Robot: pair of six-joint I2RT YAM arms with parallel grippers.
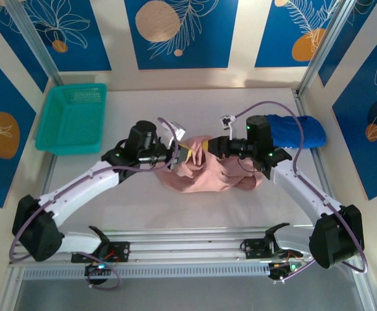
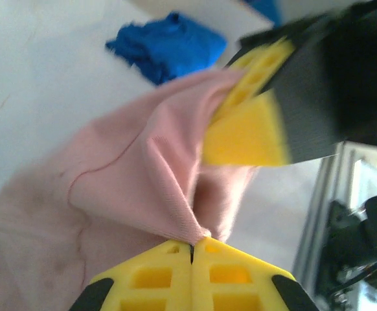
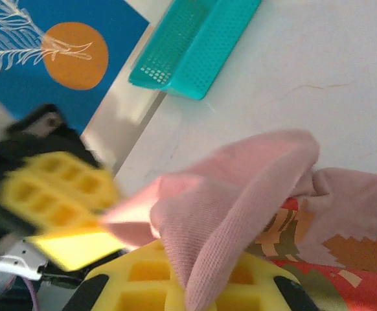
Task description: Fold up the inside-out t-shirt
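Observation:
The inside-out t-shirt [image 1: 211, 173], salmon pink, lies bunched in the middle of the table between both arms. My left gripper [image 1: 179, 154] is shut on a pinched peak of its cloth; in the left wrist view the yellow jaws [image 2: 192, 245] meet with the pink fabric [image 2: 143, 175] caught at their tips. My right gripper [image 1: 205, 148] faces it closely from the right, shut on the same raised fold. In the right wrist view the t-shirt [image 3: 240, 194] drapes over and between the right gripper [image 3: 198, 269]. A red and orange printed patch [image 3: 318, 256] shows inside the fold.
A teal basket [image 1: 72, 118] stands at the back left, also seen as the basket [image 3: 195, 45]. A royal-blue garment [image 1: 298, 131] lies bunched at the back right behind the right arm, seen too as the blue garment [image 2: 169, 45]. Metal frame posts edge the table.

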